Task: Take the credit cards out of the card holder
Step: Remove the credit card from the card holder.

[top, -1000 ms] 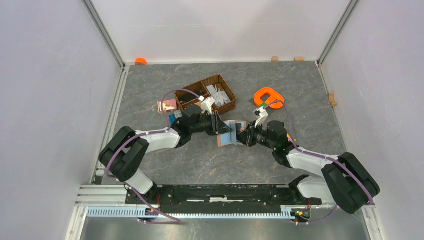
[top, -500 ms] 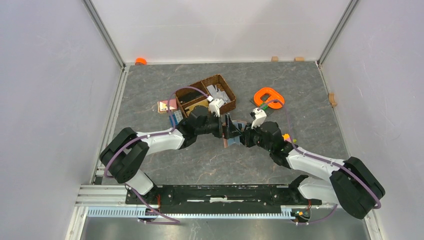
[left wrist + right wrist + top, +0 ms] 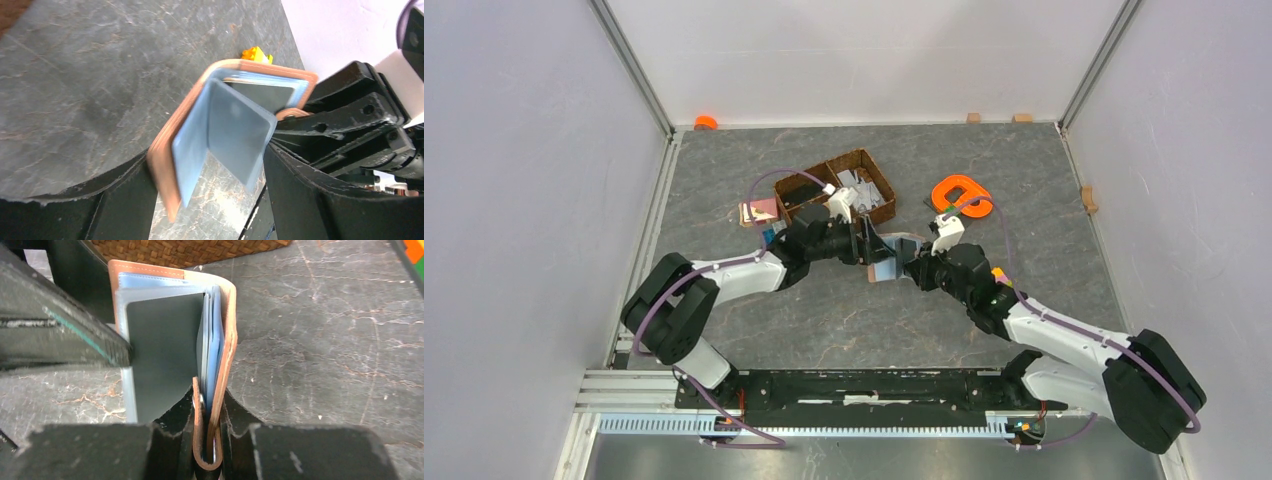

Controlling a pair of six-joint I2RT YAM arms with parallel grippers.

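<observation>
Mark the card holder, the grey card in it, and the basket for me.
card holder point(image 3: 231, 340), right wrist view, on its tan outer cover.
card point(image 3: 165, 355), right wrist view, middle of its grey face.
basket point(image 3: 200, 250), right wrist view, on its wicker wall.

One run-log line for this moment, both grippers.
right gripper: shut on card holder at its edge, holder spread open | left gripper: open, jaws either side of holder | credit cards: in holder, none out

Tan-pink card holder point(image 3: 229, 340), pale grey-blue cards point(image 3: 165, 355), brown woven basket point(image 3: 200, 250), grey marbled table point(image 3: 325, 340).
</observation>
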